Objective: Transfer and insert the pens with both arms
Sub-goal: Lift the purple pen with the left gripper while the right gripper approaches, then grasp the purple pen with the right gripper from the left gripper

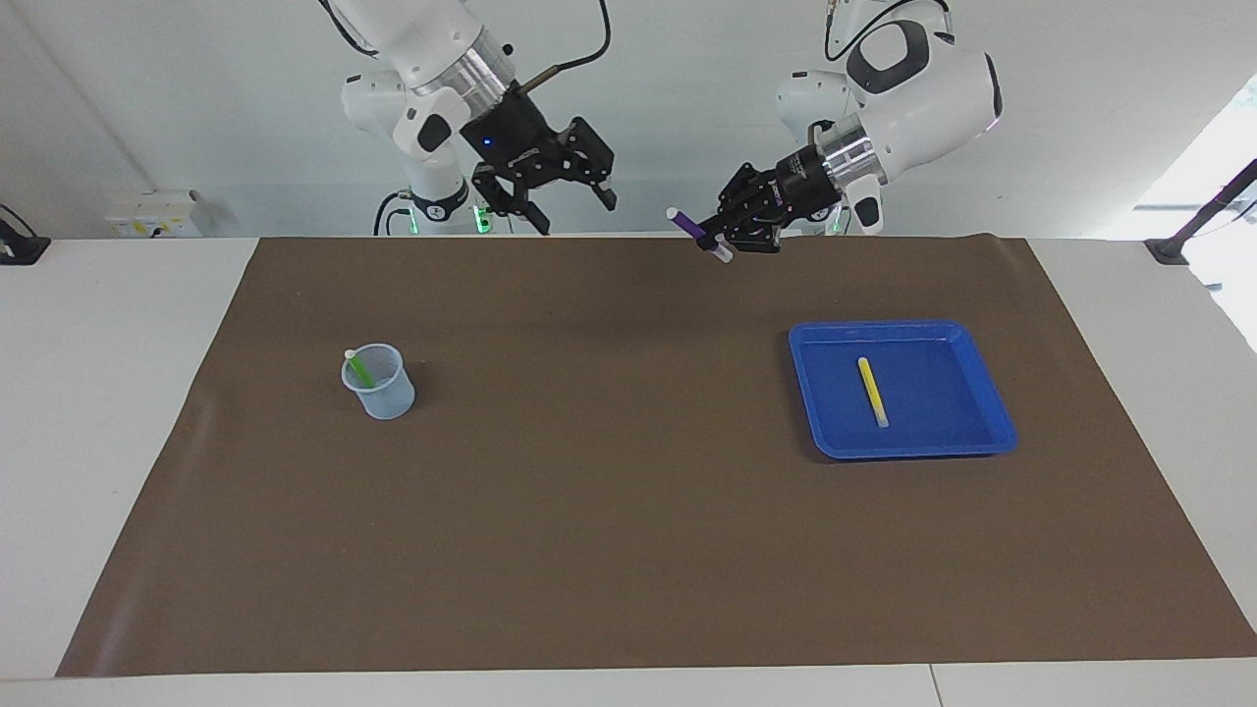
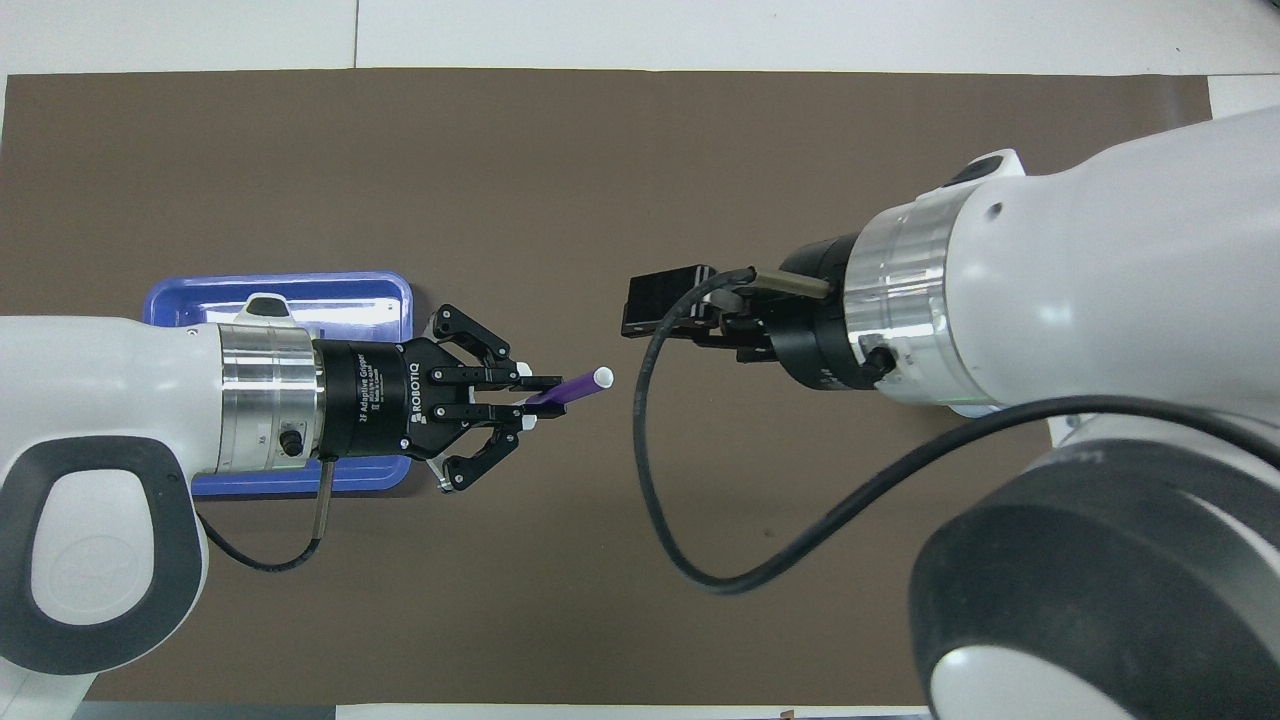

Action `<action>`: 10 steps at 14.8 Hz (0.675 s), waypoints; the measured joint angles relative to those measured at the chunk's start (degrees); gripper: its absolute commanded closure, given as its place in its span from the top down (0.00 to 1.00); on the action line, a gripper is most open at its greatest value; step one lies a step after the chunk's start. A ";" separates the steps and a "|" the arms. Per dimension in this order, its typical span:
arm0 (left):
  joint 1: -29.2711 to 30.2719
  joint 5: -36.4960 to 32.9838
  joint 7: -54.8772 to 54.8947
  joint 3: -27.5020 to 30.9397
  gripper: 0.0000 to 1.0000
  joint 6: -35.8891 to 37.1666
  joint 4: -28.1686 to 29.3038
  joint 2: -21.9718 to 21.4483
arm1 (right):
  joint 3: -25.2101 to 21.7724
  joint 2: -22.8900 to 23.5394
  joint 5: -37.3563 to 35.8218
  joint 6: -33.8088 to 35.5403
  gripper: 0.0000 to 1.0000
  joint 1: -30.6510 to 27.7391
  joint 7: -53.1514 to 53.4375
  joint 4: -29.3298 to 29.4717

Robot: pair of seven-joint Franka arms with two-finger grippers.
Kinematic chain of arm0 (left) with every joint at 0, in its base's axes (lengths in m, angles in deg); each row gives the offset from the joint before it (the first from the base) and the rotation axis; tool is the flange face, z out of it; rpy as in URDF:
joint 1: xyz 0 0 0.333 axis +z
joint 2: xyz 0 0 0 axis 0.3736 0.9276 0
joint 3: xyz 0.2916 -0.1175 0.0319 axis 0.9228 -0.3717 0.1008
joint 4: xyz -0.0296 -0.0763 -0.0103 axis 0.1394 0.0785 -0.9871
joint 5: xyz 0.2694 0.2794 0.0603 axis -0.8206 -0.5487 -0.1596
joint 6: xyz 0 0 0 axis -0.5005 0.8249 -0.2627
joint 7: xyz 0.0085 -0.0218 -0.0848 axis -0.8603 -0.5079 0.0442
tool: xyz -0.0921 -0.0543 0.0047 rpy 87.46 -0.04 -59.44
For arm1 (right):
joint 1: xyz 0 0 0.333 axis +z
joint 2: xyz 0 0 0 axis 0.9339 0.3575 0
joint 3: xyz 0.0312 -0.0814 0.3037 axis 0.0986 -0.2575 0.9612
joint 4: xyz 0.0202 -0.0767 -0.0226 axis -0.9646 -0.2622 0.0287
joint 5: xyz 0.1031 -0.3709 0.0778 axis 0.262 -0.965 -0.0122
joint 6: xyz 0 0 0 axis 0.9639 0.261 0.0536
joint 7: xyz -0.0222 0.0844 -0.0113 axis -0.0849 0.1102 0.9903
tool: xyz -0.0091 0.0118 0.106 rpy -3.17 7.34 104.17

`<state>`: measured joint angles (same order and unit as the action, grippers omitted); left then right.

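Two large white robot arms are raised over the middle of a brown paper mat [image 1: 628, 511] that covers a white table, their black grippers pointing toward each other with a gap between them. The left gripper [image 1: 725, 239] [image 2: 545, 395] is clamped on a slim purple pen with a pale whitish end [image 1: 697, 233] [image 2: 570, 388]; the pen sticks out of the fingertips at a slant, its whitish tip aimed at the right gripper [image 1: 572, 214] [image 2: 660, 305], whose jaws stand wide apart with nothing between them.

A shallow blue plastic tray [image 1: 992, 432] [image 2: 300, 285] sits on the mat toward the left arm's end of the table. A slim yellow pen with a pale end [image 1: 872, 391] lies flat inside it, seen in the facing view; from overhead the left arm covers it.

A small translucent bluish cup [image 1: 381, 389] stands upright on the mat toward the right arm's end, well apart from the tray. A slim green pen with a whitish tip [image 1: 358, 368] leans inside it, tip uppermost.
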<state>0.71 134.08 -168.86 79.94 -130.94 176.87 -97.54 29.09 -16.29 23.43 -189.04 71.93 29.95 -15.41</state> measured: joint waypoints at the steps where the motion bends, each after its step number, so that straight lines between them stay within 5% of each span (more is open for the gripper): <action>1: -0.10 0.57 0.00 0.00 0.00 -0.55 0.64 -0.33 | 0.94 0.08 0.00 -0.33 1.00 0.00 0.07 -0.05; 10: -0.10 1.13 -0.14 0.13 0.00 -0.94 1.34 -1.05 | 7.26 4.38 -6.18 -3.35 1.00 0.76 0.07 -0.42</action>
<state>0.61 135.21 -169.00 80.07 -131.88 178.20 -98.59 36.35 -11.91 17.26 -192.39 72.69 30.02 -15.83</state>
